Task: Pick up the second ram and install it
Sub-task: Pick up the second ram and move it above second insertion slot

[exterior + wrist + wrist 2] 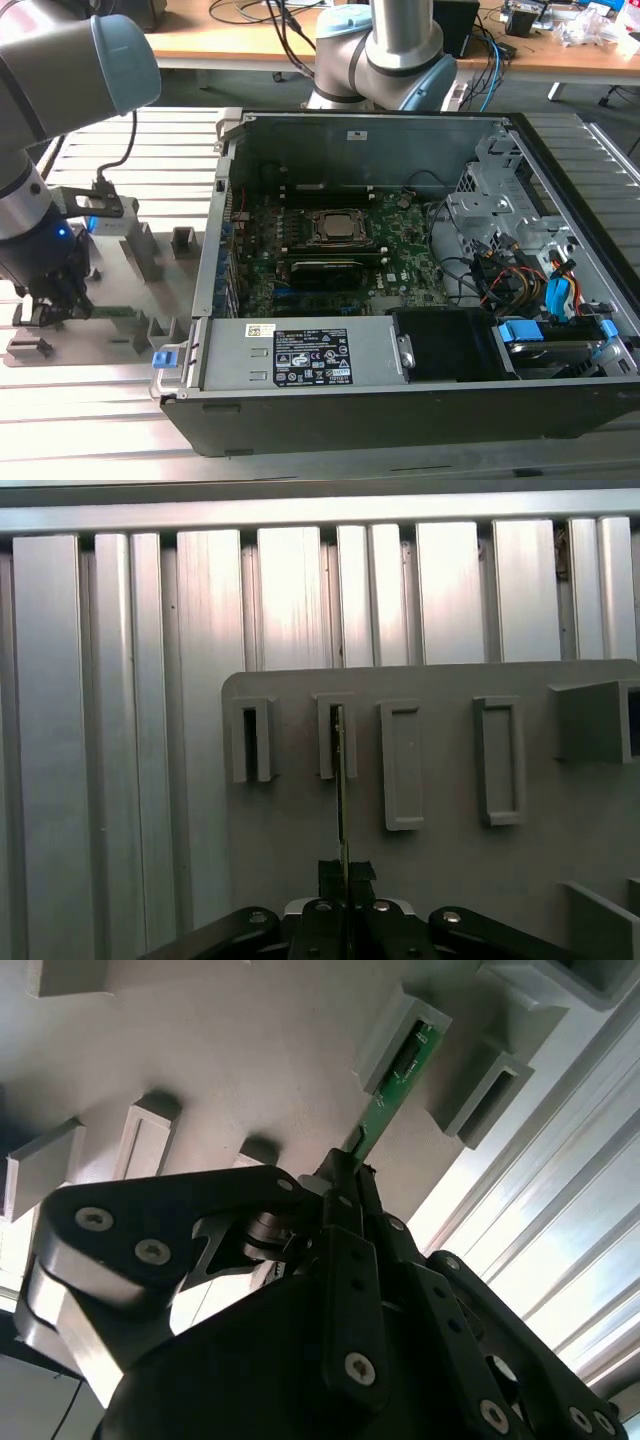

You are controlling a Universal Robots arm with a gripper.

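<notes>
Pickup stage: my hand (343,872) grips the long green ram stick (385,1110), seated in the grey plastic holder tray (450,870); freeing it likely needs a straight pull.

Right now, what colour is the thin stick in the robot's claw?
Green with small dark parts; the second ram shows best in the second wrist view.

The second ram (393,1085) stands in the tray (125,292) — itself at the exterior view's left of the case (400,415).
</notes>
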